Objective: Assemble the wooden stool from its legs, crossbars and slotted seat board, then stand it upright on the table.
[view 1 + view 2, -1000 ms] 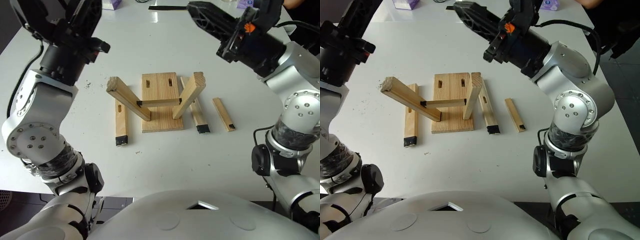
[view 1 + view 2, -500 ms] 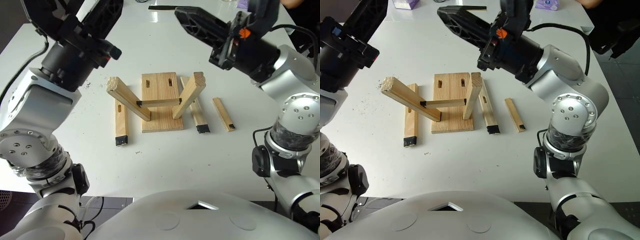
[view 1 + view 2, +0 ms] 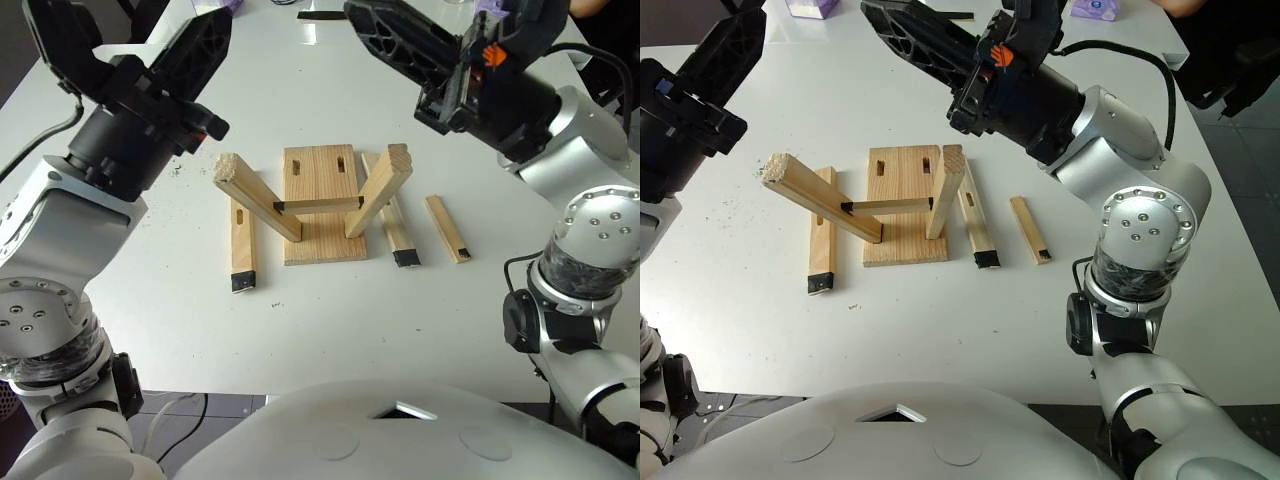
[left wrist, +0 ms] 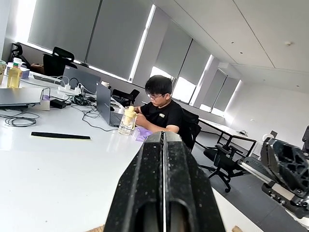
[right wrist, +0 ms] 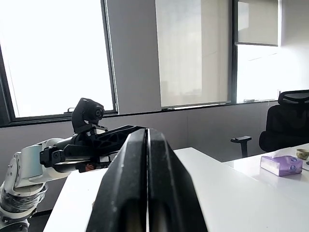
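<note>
The slotted seat board [image 3: 320, 235] lies flat mid-table. On it rests a partial frame: two legs [image 3: 252, 195] [image 3: 382, 188] leaning outward, joined by a thin crossbar [image 3: 318, 205]. A loose leg [image 3: 241, 245] lies left of the board, another loose leg [image 3: 395, 232] lies right of it, and a short crossbar [image 3: 447, 229] is further right. My left gripper [image 3: 212, 25] is raised above the table's far left, fingers shut and empty [image 4: 164, 140]. Raised above the far side beyond the board, my right gripper [image 3: 355, 14] is also shut and empty [image 5: 147, 133].
A black strip [image 3: 335, 15] and purple tissue boxes [image 3: 810, 8] [image 3: 1090, 8] sit at the table's far edge. Wood crumbs [image 3: 178, 168] lie left of the frame. Bare white table [image 3: 320, 330] extends in front of the parts.
My right gripper has shifted left, toward the table's middle. The left arm has swung outward, its gripper now nearer the frame. The wooden parts have not moved.
</note>
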